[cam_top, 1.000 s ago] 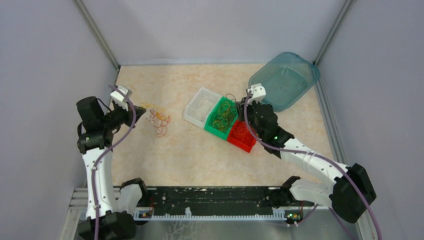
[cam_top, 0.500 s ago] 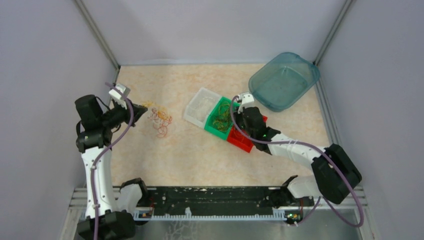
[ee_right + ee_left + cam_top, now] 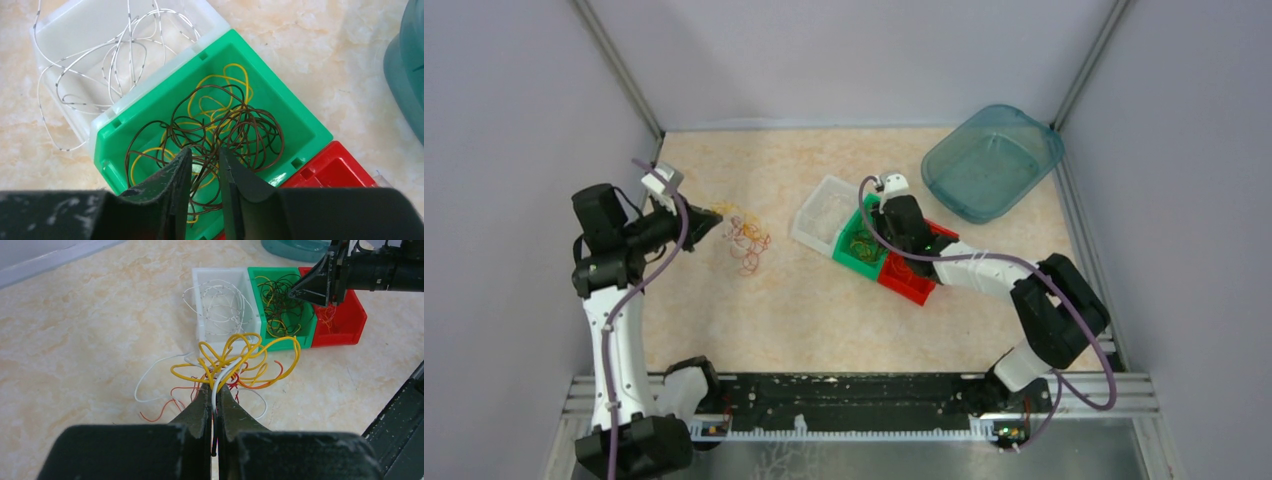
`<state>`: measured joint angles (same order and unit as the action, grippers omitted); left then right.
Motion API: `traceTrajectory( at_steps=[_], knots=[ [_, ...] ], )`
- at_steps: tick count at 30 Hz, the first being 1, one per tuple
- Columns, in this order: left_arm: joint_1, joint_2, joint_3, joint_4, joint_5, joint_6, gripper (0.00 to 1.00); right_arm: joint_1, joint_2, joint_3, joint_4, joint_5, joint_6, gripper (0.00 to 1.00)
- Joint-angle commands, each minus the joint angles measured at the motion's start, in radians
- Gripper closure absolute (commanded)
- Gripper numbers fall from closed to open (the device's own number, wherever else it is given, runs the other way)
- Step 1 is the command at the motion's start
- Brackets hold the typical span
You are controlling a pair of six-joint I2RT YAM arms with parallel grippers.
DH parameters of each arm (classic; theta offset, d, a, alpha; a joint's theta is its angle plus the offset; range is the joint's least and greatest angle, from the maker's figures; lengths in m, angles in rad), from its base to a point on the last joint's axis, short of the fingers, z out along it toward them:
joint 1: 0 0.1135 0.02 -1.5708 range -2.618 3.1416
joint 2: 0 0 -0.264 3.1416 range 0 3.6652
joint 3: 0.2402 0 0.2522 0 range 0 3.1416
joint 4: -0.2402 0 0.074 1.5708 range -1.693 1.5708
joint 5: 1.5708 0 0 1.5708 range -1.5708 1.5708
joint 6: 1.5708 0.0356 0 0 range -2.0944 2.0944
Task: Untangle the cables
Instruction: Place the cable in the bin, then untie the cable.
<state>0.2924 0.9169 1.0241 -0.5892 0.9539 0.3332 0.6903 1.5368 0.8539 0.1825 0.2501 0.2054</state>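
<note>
Soft, even light falls from above on the pale worktop [image 3: 824, 310], which reads bright, with only faint, diffuse shadows under the arms. The overhead view is slightly soft, so the cables [image 3: 746, 240] show as thin smudges. In the wrist views the cables are sharp and the colours saturated, while the near fingers of the left hand [image 3: 215, 389] and right hand [image 3: 205, 152] are dark and blurred. The white bin [image 3: 85, 25] is nearly washed out.
</note>
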Motion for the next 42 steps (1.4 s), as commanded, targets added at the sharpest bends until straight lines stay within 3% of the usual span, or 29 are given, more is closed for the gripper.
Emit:
traceTrajectory(
  at_steps=[1,7,9,12,15,24,27,30,33,37,42],
  knots=[
    [0.001,0.002,0.048,-0.017,0.066,-0.019,1.00,0.007,-0.050,0.069,0.035,0.039,-0.011,0.68],
    [0.001,0.008,0.064,-0.038,0.063,-0.012,1.00,0.007,-0.091,0.101,0.037,0.034,-0.001,0.53],
    [0.001,0.008,0.061,-0.039,0.065,-0.010,1.00,0.007,-0.103,0.111,0.047,0.034,0.008,0.44],
    [0.001,0.018,0.065,-0.043,0.078,-0.016,1.00,0.006,-0.099,0.159,0.038,0.028,0.014,0.28],
    [0.001,0.032,0.080,-0.058,0.092,-0.014,1.00,0.006,-0.081,0.220,0.024,0.027,0.027,0.02],
    [0.001,0.048,0.115,-0.082,0.140,-0.028,1.00,0.029,-0.091,0.255,0.062,-0.018,0.097,0.01],
    [0.001,0.047,0.141,-0.110,0.153,-0.030,1.00,0.007,-0.148,0.221,0.098,0.017,0.228,0.01],
    [0.001,0.041,0.163,-0.138,0.175,-0.028,1.00,-0.056,-0.213,0.150,0.182,-0.052,0.360,0.01],
    [0.001,0.038,0.176,-0.157,0.205,-0.035,1.00,-0.070,-0.235,0.102,0.262,-0.137,0.308,0.01],
    [0.001,0.036,0.180,-0.162,0.232,-0.044,1.00,-0.069,-0.210,0.172,0.115,-0.220,0.251,0.01],
    [-0.001,0.036,0.183,-0.167,0.262,-0.049,1.00,-0.069,-0.223,0.191,0.078,-0.310,0.206,0.01]
  ],
)
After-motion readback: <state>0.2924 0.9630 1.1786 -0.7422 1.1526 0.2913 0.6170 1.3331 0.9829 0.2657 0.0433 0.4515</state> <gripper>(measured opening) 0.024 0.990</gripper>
